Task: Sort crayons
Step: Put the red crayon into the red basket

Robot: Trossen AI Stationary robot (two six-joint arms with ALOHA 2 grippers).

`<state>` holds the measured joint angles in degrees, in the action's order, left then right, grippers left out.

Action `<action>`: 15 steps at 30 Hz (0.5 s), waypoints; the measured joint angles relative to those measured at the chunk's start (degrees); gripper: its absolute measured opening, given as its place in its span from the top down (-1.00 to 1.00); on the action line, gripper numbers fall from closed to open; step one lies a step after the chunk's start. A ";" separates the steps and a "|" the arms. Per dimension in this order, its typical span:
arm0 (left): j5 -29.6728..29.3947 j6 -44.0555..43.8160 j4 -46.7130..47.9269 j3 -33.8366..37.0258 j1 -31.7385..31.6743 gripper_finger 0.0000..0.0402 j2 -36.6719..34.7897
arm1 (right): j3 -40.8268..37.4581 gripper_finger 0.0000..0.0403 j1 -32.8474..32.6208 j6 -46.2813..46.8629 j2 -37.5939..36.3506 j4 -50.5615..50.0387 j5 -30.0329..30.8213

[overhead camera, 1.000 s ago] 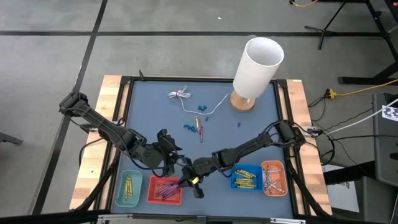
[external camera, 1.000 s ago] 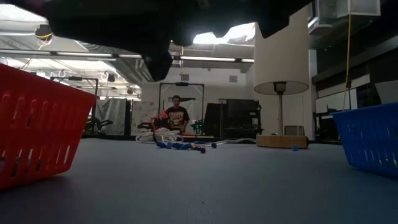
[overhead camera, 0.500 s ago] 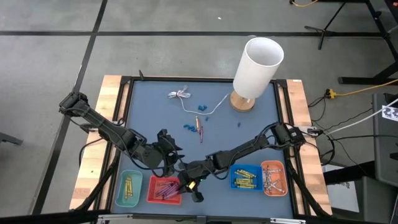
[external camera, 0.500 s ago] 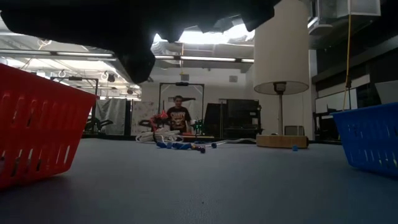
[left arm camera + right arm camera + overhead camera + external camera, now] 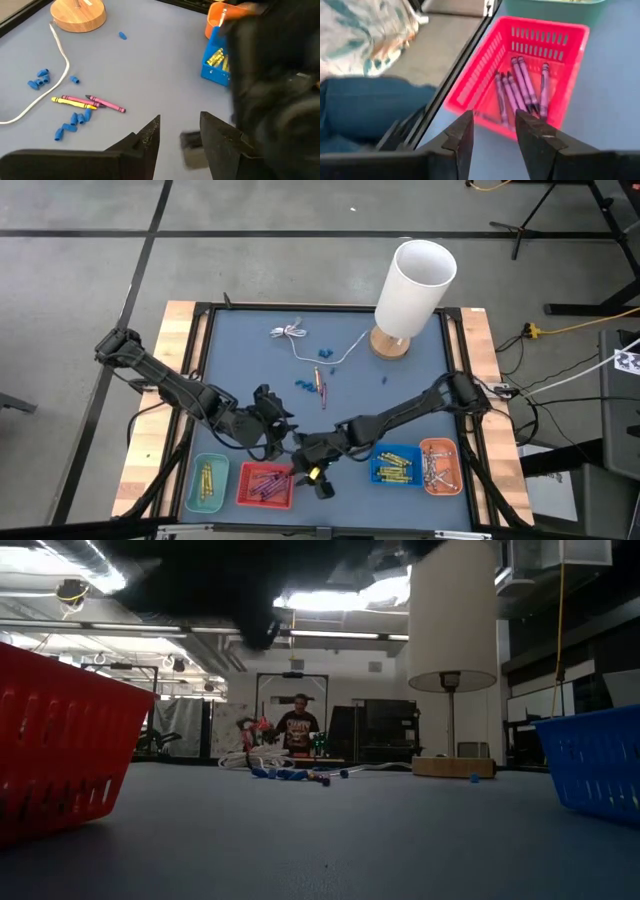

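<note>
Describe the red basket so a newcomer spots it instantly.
Start at the tall white lamp, then cross to the table's opposite edge, where four small baskets sit in a row. The red basket is second from the left, beside the teal basket, and holds only purple crayons.

right claw point(image 5: 303, 471) spread open beside red basket point(image 5: 266, 485), arm drawn slightly back from it

A smooth, matt blue mat point(image 5: 400, 395) is laid over the table. The red basket point(image 5: 530, 45) is moulded from slotted plastic. The lamp base point(image 5: 78, 13) is turned from pale wood.
</note>
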<state>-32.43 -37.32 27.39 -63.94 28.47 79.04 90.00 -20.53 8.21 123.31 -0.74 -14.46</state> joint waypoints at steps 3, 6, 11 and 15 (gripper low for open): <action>0.14 0.04 -0.01 0.02 -1.55 0.38 0.01 | 0.13 0.30 -0.12 -3.12 -5.04 -8.54 0.72; 0.18 0.09 -0.04 0.01 -4.05 0.38 0.01 | 0.11 0.30 -0.74 -5.70 -10.09 -19.33 5.83; 0.20 -0.05 0.03 -0.07 -9.20 0.38 1.05 | 0.09 0.30 -1.57 -8.66 -18.93 -36.26 13.32; 0.44 -1.51 -0.83 -0.07 -13.30 0.38 4.14 | 0.09 0.30 -1.65 -10.15 -24.78 -46.23 15.99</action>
<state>-31.99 -38.83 26.56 -64.01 15.18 83.17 90.08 -22.17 -1.94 98.53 -46.97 1.54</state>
